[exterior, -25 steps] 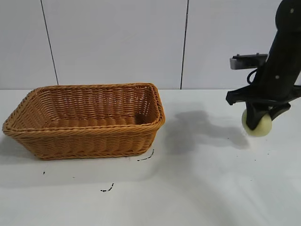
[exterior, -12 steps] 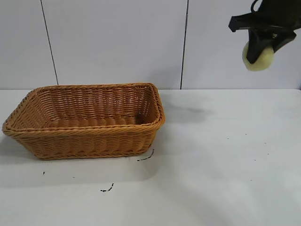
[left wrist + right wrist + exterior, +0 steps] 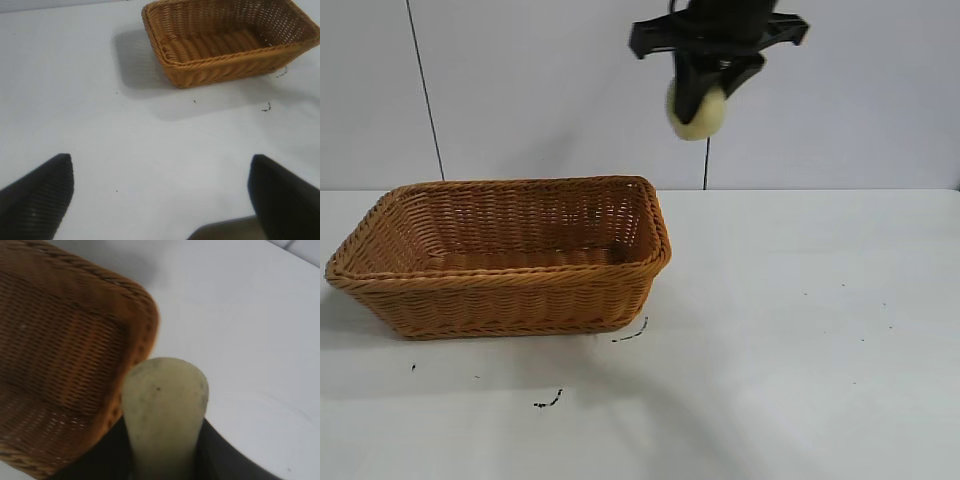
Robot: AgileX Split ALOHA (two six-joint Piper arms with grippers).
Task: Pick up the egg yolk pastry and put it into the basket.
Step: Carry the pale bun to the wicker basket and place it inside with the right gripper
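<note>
- Right gripper (image 3: 705, 95): high above the table (image 3: 800, 350), just past the basket's right end, near the back wall. I have its fingers clamped on the egg yolk pastry.
- Egg yolk pastry (image 3: 696, 110): pale yellow puck, pinched on its flat faces and held on edge, hanging below the fingers. In the right wrist view it (image 3: 165, 410) sits between the dark jaws, with the basket's corner beside it and white table under it. My reading: not over the opening yet.
- Basket (image 3: 500, 300): orange-brown wicker, on the table's left half, upright, nothing inside that I can see. From the left wrist view its rim (image 3: 165, 55) shows well off from that arm.
- Left gripper (image 3: 160, 200): parked high over bare table, fingers spread wide, holding nothing.
- Step in hand, as I judge it: carry to the basket. I should travel leftward until the pastry is over the middle of the basket floor, not the braided rim, then lower inside the flaring walls before letting go.
- Risk: a high release could bounce or roll the puck out; a release near the rim could tip it outside.
</note>
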